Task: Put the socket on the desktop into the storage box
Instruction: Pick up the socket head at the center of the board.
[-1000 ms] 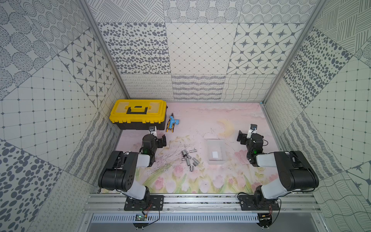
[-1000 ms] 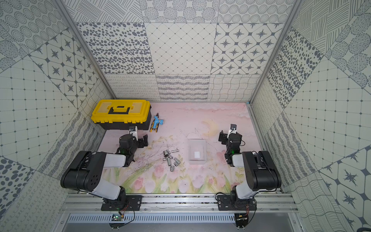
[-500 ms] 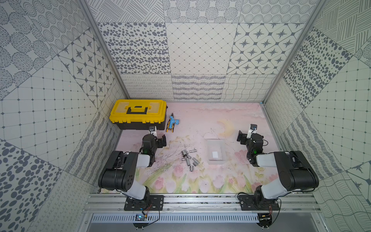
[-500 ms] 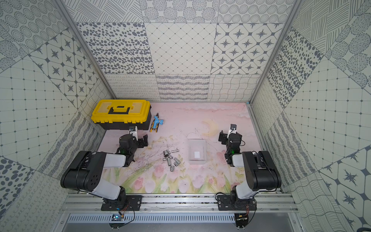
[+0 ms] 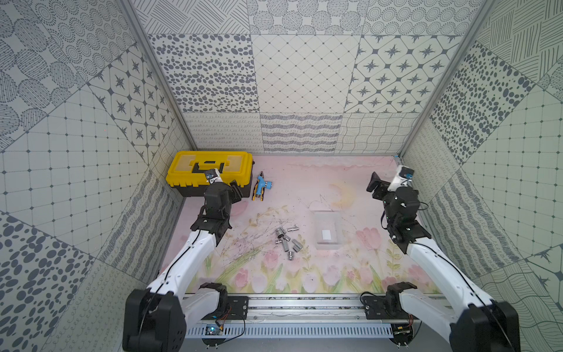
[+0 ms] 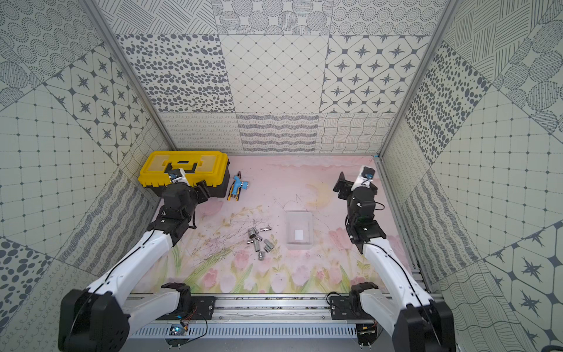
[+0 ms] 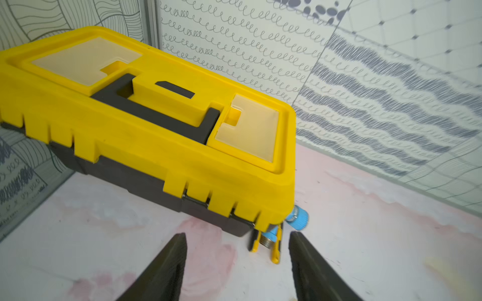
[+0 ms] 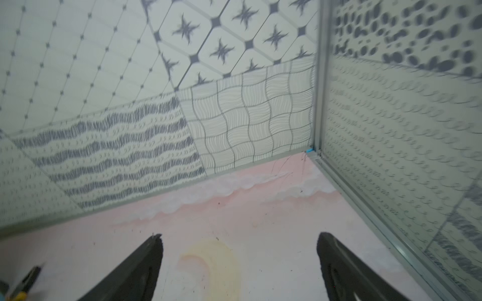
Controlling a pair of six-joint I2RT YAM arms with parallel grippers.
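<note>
The pale pink desktop (image 5: pixel 304 179), printed with tulips, clouds and a yellow moon, carries a black toolbox with a yellow lid (image 5: pixel 182 170) in its far left corner. Both arms now reach higher and further toward the far edge than a second ago. The left gripper (image 7: pixel 238 235) hangs in front of the toolbox, jaws parted and gripping nothing, and set narrower than those of the right gripper (image 8: pixel 239 234). The right gripper's jaws spread wide and bare near the far right corner.

The clear frosted plastic storage box (image 5: pixel 327 221), with a white label (image 5: pixel 326 234) on its bottom, lies right of the middle, unmoved. In the left wrist view the blue and yellow hand tool (image 7: pixel 297 221) is half hidden behind the toolbox corner. The small silver metal sockets (image 5: pixel 286 240) lie clustered on the desktop just beside the box, on its left side, where they were before. They are too small to count surely.
</note>
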